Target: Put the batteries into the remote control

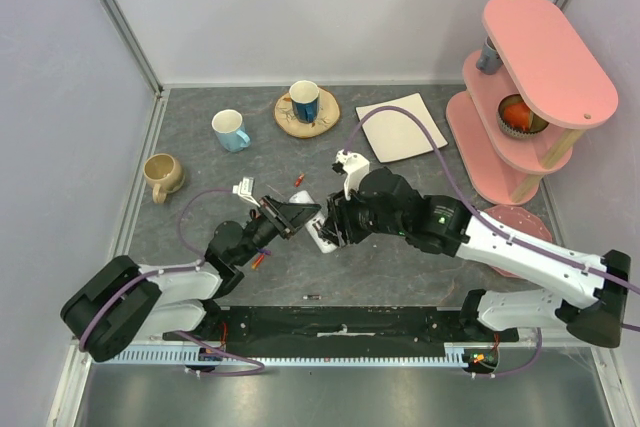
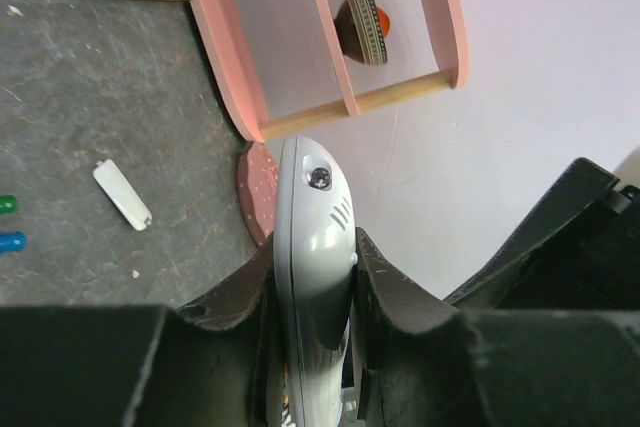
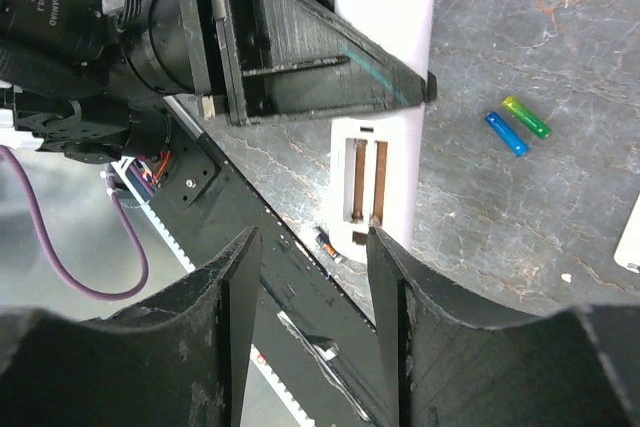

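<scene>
Remote presented for loading, battery bay uncovered.
Above mid-worktop point(image 1: 200, 177) the left pincer point(image 1: 303, 215) is clamped on the remote control point(image 3: 368, 182), apparently to steady it with the bay facing the right pincer point(image 3: 312, 242). That one hovers with fingers apart, empty. The batteries point(image 3: 505, 133) lie loose at 3 o'clock of the bay in the right wrist view.

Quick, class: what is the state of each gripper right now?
Left gripper: closed on the remote control.
Right gripper: open, holding nothing.
</scene>
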